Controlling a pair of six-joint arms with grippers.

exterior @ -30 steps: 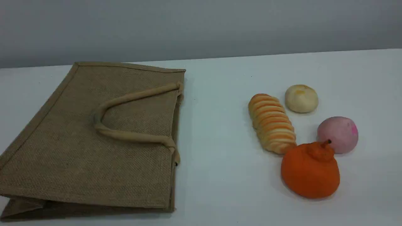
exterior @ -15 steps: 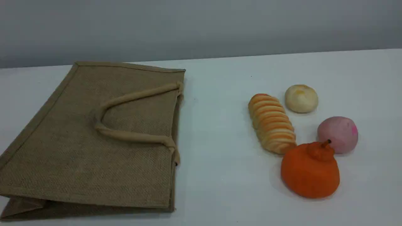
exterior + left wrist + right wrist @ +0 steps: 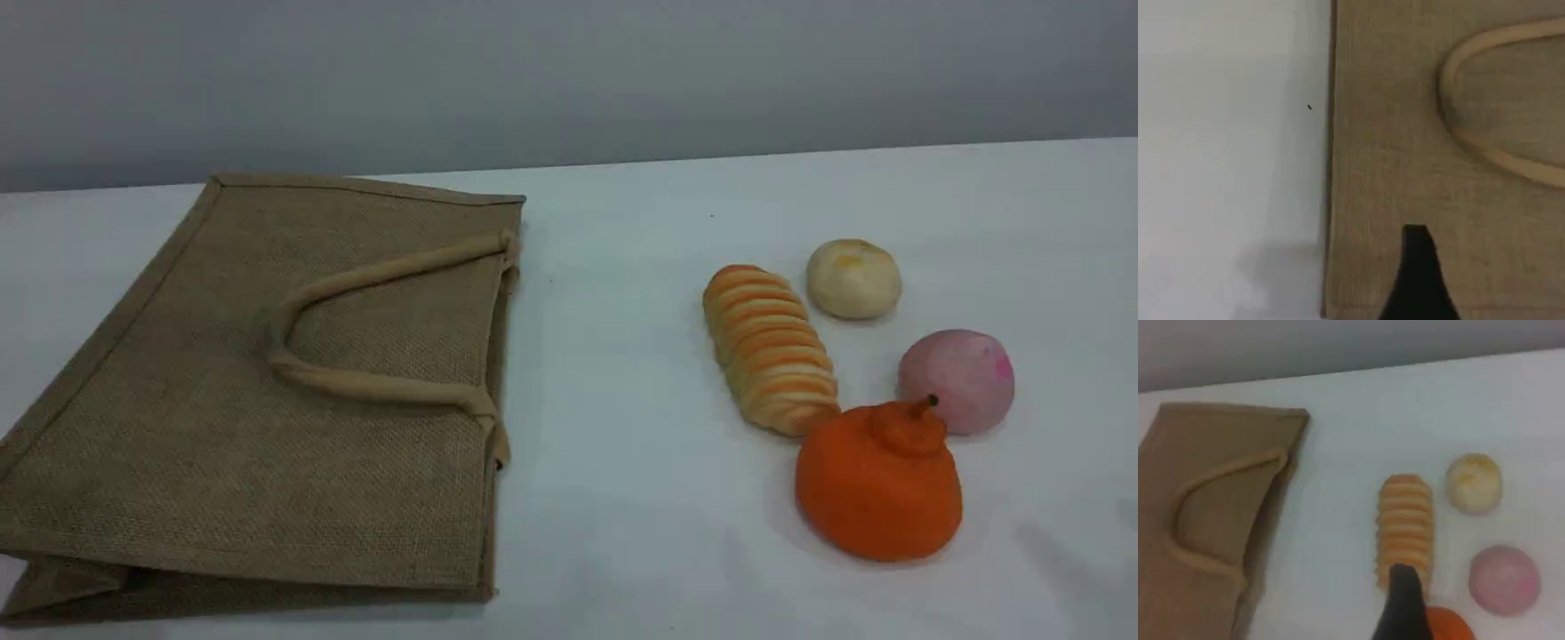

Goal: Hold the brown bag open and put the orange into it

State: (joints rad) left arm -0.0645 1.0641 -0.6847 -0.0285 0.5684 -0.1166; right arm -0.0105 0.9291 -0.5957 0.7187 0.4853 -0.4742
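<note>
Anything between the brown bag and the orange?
Nothing: the scene view shows bare table between the brown bag and the orange; the striped loaf lies farther back.

The brown bag (image 3: 222, 444) is rough woven cloth, the orange (image 3: 876, 498) matt, the table (image 3: 622, 356) smooth white.

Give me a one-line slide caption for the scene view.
Flat brown bag at left; orange, striped loaf, pink ball and cream bun at right on the white table.

Fingertips of left gripper (image 3: 1418, 270) show as one dark shape at its wrist view's bottom edge, jaws shut. Same for right gripper (image 3: 1403, 603), jaws shut, nothing clamped.
</note>
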